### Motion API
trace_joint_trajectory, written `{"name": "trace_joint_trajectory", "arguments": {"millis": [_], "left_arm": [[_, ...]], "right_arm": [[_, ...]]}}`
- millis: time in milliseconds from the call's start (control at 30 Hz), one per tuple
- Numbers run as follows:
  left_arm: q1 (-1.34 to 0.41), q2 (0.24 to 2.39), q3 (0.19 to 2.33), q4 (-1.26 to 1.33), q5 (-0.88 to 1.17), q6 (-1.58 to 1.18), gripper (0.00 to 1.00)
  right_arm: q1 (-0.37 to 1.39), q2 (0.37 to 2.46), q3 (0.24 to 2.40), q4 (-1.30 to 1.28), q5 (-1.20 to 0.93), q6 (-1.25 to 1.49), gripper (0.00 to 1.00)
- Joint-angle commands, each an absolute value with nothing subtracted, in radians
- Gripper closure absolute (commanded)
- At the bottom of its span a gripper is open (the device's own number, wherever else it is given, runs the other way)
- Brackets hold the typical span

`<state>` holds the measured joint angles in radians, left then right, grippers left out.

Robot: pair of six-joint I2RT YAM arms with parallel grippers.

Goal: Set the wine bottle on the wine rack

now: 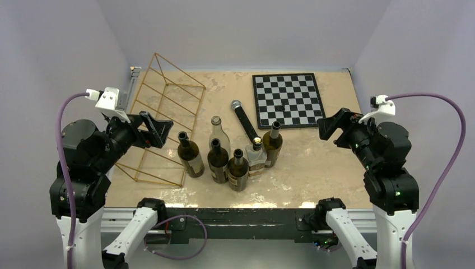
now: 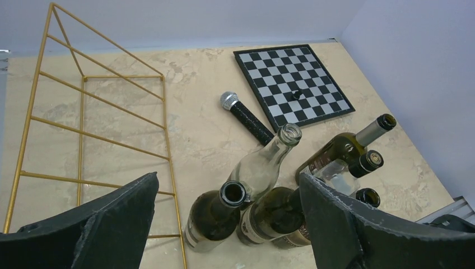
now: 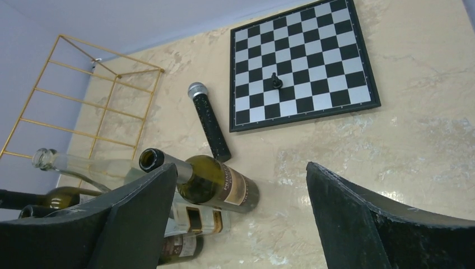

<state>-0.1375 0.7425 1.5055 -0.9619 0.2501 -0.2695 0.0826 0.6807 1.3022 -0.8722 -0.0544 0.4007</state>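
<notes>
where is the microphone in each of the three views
Top external: microphone lying mid-table, just left of the chessboard, behind the bottles.
Left wrist: microphone upper centre, left of the chessboard.
Right wrist: microphone centre-left, left of the chessboard.
Shared landmark: the chessboard, right of it in every view.

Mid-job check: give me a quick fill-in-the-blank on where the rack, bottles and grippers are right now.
1. The wine rack lies on the robot's ____ side.
2. The upright bottles clustered mid-table number ____.
3. The microphone lies between the bottles and the ____.
4. The left gripper and the right gripper are both ____, holding nothing.

Missing words: left; six; chessboard; open.
</notes>
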Motion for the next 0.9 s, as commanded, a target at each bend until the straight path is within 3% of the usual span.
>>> {"name": "trace_joint_trajectory", "arguments": {"millis": [0, 400, 867], "left_arm": [[-0.133, 0.738, 1.48, -0.9, 0.285, -0.278, 0.01], [-0.133, 0.72, 1.377, -0.79, 0.556, -0.279, 0.01], [-0.136, 0.714, 1.14, -0.76, 0.47, -0.178, 0.05]], "right_arm": [[0.078, 0.677, 1.305, -0.845, -0.093, 0.398, 0.08], [0.077, 0.692, 1.299, -0.82, -0.188, 0.373, 0.06], [0.077, 0.686, 1.254, -0.779, -0.248, 0.384, 0.08]]}}
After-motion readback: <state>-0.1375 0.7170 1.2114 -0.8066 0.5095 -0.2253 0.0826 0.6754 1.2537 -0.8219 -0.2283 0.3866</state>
